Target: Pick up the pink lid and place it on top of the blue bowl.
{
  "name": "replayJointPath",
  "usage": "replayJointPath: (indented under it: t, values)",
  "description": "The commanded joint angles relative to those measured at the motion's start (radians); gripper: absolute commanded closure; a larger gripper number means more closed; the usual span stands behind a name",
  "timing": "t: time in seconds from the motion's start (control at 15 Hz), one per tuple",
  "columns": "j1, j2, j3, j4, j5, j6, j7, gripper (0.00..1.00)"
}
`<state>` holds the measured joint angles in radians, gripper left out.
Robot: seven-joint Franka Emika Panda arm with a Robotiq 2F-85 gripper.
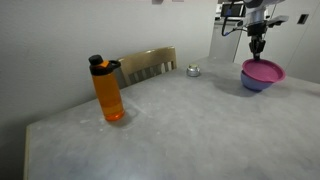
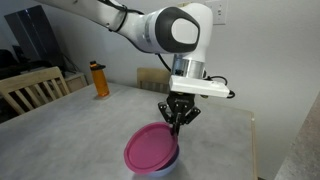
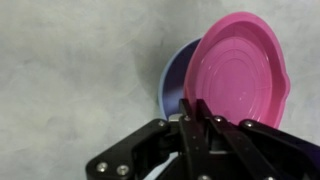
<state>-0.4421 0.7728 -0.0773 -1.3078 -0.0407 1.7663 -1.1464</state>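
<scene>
No lettering, label, brand, number or sign is legible on the tall orange plastic bottle (image 1: pixel 109 92), the round magenta-pink plastic lid (image 3: pixel 240 80) or anything else.

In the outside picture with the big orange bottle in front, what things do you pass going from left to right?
orange bottle, wooden chair, small silver object, pink lid

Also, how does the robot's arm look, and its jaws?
The arm is white, with rounded segments and a dark grey round cap on one joint. The gripper is black; the wrist view shows its jaws as black linked bars with small silver screws.
</scene>
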Motion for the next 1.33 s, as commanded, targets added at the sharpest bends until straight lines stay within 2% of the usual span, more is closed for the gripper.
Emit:
replayJointPath:
  t: [0.0,0.53,1.27]
  values:
    - [-0.015,0.029,-0.003,0.036,0.020,0.023,-0.024,0.98]
    - [-0.058,0.101,0.010,0.096,0.066,0.020,-0.063,0.98]
    - [-0.044,0.112,0.022,0.135,0.066,0.003,-0.092,0.98]
